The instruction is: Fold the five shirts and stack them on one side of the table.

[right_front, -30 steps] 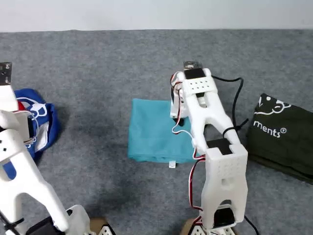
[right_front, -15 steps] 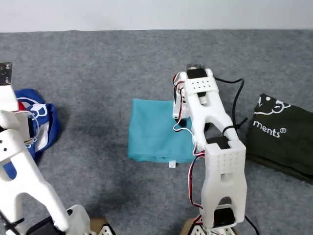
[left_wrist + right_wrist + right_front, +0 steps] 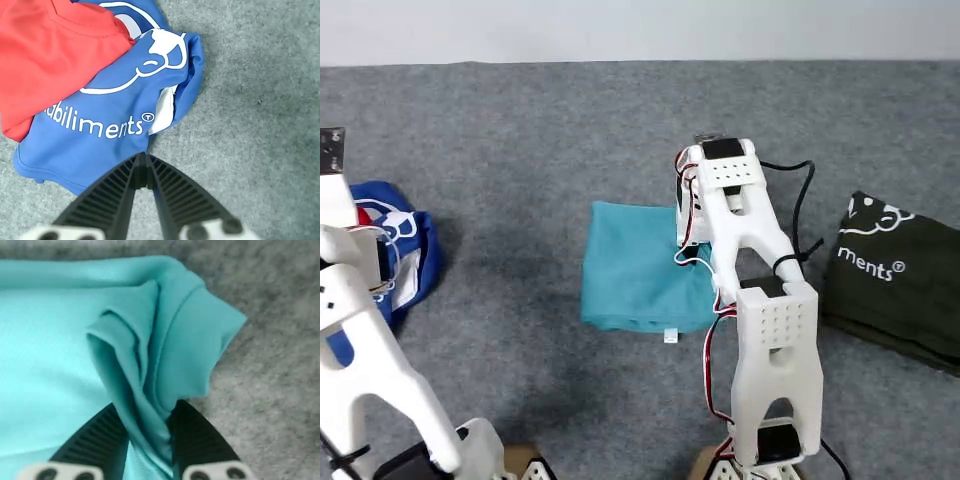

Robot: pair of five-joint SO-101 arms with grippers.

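The teal folded shirt of smooth knit cloth (image 3: 635, 275) lies mid-counter, and the right gripper (image 3: 147, 435) sits over its far right part, narrowed onto a raised pleat of the fabric. In the right wrist view the pinched ridge (image 3: 150, 390) runs up between the two black ribbed fingers (image 3: 100, 437) and fans out towards a rounded corner of the cloth that overhangs the grey, felt-like counter (image 3: 520, 130).

From the high view the shirt is a near-square slab, its edges roughly in line with the counter's far edge. Its thick rolled edge, with a small white tag (image 3: 672, 335), faces the arm bases.

The left gripper (image 3: 142, 160) has its ribbed black fingers pressed together with nothing between them. It hangs over the hem of a crumpled blue shirt with white printed lettering (image 3: 115, 125), which lies at the counter's left side. A plain red shirt (image 3: 50, 60) is bunched on top of the blue one.

A dark green folded shirt with white print (image 3: 895, 280) lies flat at the counter's right side, well apart from the teal one, its long axis slanting down towards the right edge.
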